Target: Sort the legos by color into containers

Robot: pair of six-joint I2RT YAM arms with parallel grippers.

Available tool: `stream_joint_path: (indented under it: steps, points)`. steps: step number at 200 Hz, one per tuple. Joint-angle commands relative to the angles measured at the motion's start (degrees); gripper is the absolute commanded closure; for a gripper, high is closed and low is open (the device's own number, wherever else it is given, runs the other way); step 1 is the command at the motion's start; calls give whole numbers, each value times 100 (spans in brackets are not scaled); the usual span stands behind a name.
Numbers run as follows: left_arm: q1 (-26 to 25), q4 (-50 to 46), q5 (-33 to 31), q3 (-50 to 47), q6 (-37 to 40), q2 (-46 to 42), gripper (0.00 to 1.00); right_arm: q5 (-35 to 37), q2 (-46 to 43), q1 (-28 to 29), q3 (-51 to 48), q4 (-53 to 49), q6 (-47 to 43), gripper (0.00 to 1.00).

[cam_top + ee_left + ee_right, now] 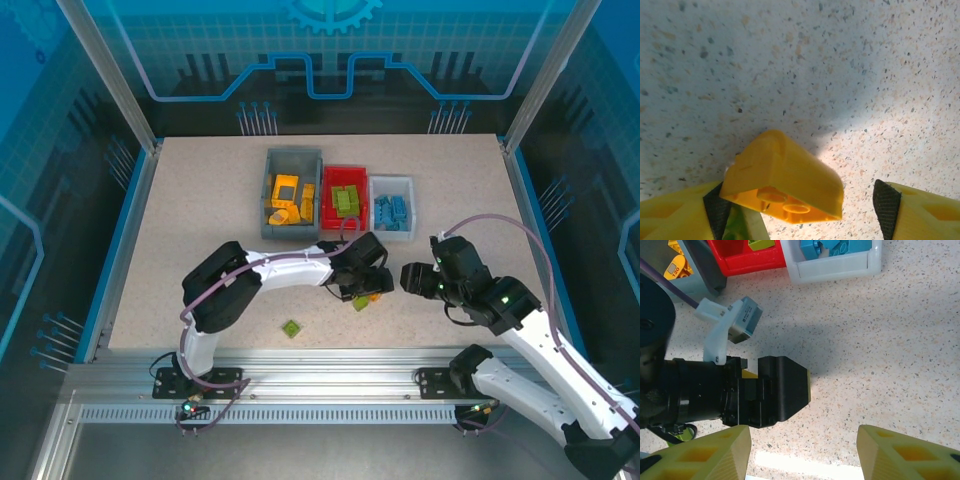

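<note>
Well, blue glowing panels (pixel 350 50) wall a speckled beige desk (pixel 200 200). Left gripper (pixel 366 293) straddles a tilted orange lego (pixel 782 180), released; right gripper (pixel 802 450) gapes empty. Three filled containers (pixel 346 168) sit mid-desk beyond.

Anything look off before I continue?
The orange brick between the left gripper's open fingers lies tipped, with its hollow underside showing. A green brick sits stray near the front edge.

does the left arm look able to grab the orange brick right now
probably yes: the orange brick lies on the table between the left gripper's open fingers, close against one pad with a gap to the other, and nothing covers it
</note>
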Motion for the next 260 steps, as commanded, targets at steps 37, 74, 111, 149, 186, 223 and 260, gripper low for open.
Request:
stream_joint_path:
  steps: [37, 74, 111, 149, 186, 223, 260]
  points:
    - [-70, 146, -112, -159, -663, 44, 35, -168, -124, 64, 191, -64, -33, 40]
    - [-40, 212, -333, -89, -640, 101, 36, -298, -240, 63, 182, -106, -34, 40]
    - [120, 248, -357, 145, -549, 186, 36, -361, -279, 67, 113, -80, 26, 40]
    - [177, 251, -317, 295, -489, 248, 36, -362, -301, 67, 86, -111, 19, 40]
    - [152, 267, -158, -129, -714, -42, 35, -412, -343, 67, 43, -222, 28, 40]
    - [45, 501, 148, -558, -1282, -255, 32, -446, -437, 65, 26, -435, 10, 39]
    - [28, 574, 191, -352, -1414, -12, 34, -468, -504, 66, -39, -441, 79, 39]
